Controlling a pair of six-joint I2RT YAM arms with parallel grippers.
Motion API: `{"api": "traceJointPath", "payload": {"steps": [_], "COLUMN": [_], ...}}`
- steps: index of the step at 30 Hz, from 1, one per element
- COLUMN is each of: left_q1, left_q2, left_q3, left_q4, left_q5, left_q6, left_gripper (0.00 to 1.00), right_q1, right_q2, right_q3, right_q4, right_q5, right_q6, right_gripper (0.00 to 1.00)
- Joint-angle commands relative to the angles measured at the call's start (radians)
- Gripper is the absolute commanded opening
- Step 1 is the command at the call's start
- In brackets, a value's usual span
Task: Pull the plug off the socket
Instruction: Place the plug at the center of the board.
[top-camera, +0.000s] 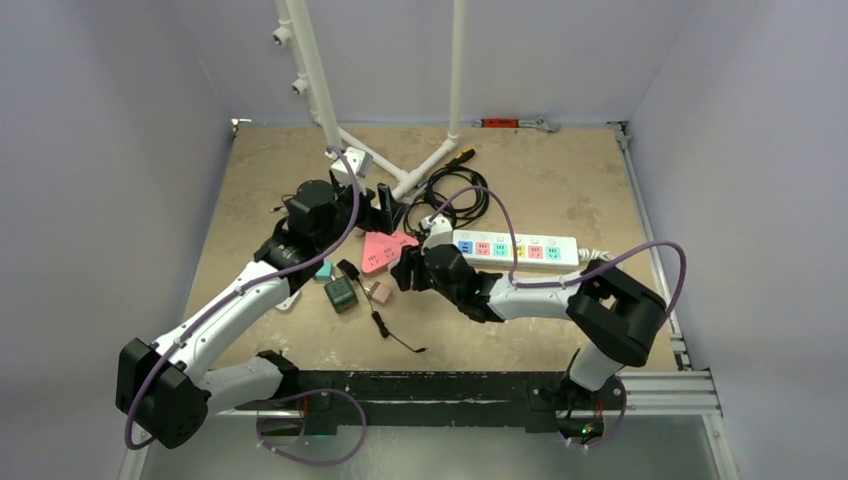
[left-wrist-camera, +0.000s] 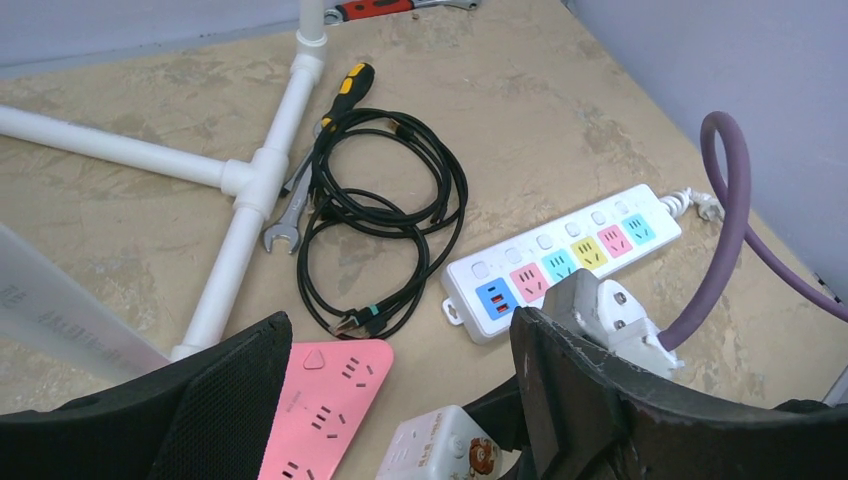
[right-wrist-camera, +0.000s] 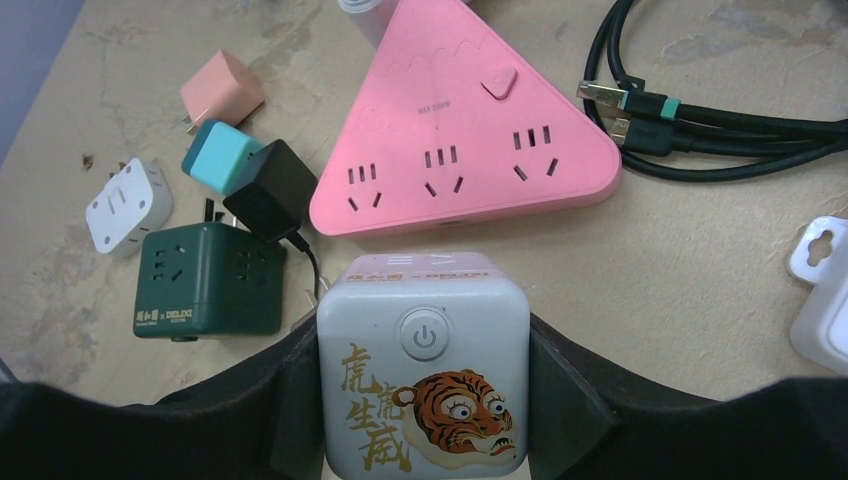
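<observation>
The right fingers (right-wrist-camera: 565, 395) were clamped on the 2 sides of a white cube socket (right-wrist-camera: 423, 375) with a power button and a tiger printed on its face, holding it just in front of the pink triangular power strip (right-wrist-camera: 450, 150). The left fingers (left-wrist-camera: 230, 400) stood wide apart with nothing gripped. In the left wrist view the white cube showed low between them, touching neither.

4 loose plugs lay on the counter (left-wrist-camera: 550, 100) to the left of the pink strip: a peach one (right-wrist-camera: 222, 92), a teal one (right-wrist-camera: 220, 158), a black one (right-wrist-camera: 270, 190) with a thin cord, and a white one (right-wrist-camera: 128, 205). The teal plug touched the black one, and the black one sat against the upper corner of a dark green cube socket (right-wrist-camera: 205, 280) — whether its pins were in that cube could not be told. Which of these was the plug to be pulled could not be told either.

Beyond the pink strip lay a loose coil of black cables (left-wrist-camera: 380, 210), with a long white power strip (left-wrist-camera: 560, 260) to its right carrying coloured outlets. A wrench (left-wrist-camera: 285, 225) and a yellow-and-black screwdriver (left-wrist-camera: 347, 90) lay beside the white pipe frame (left-wrist-camera: 260, 180) — all well apart from the held cube
</observation>
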Motion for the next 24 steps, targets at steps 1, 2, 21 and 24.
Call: {"api": "traceJointPath", "payload": {"steps": [1, 2, 21, 24], "left_q1": [0.006, 0.007, 0.006, 0.007], "left_q2": [-0.031, -0.03, -0.048, -0.072], "left_q3": [0.013, 0.014, 0.023, 0.014], "left_q4": [0.012, 0.011, -0.01, -0.008], "left_q5": [-0.017, -0.017, -0.046, -0.063], "left_q6": [0.025, 0.025, 0.034, 0.036], "left_gripper": [0.79, 0.79, 0.8, 0.8], "right_q1": [0.005, 0.005, 0.005, 0.005], "right_q2": [0.011, 0.019, 0.032, -0.001], "right_q3": [0.064, 0.071, 0.067, 0.059], "right_q4": [0.037, 0.031, 0.029, 0.017], "right_q5": [0.037, 0.039, 0.049, 0.069], "right_q6": [0.017, 0.017, -0.004, -0.011], "right_gripper": [0.27, 0.31, 0.9, 0.93]}}
